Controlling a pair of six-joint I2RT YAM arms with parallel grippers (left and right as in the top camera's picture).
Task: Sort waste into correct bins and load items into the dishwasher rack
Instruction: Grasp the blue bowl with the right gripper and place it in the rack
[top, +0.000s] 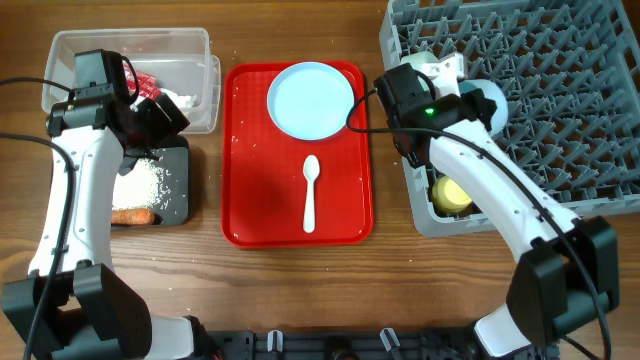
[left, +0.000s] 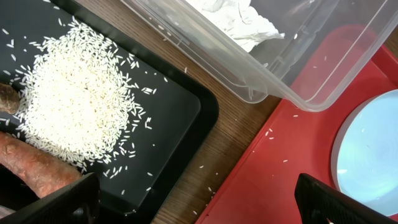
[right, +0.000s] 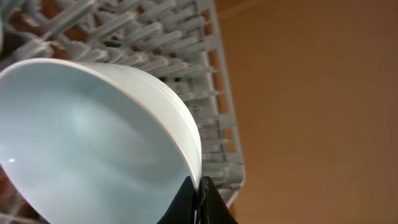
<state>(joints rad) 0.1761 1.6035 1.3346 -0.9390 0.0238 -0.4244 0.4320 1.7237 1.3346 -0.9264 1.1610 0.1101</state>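
The pale mint bowl (right: 81, 143) fills the right wrist view, its rim pinched by the right gripper (right: 200, 198), over the dishwasher rack (right: 205, 68); I judge it should go down tilted between the pegs (right: 155, 37), releasing only once seated; the left gripper (left: 198, 202) hangs wide and empty above the black tray (left: 180, 112).

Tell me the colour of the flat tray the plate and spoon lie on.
The tray is red, best seen in the overhead view.
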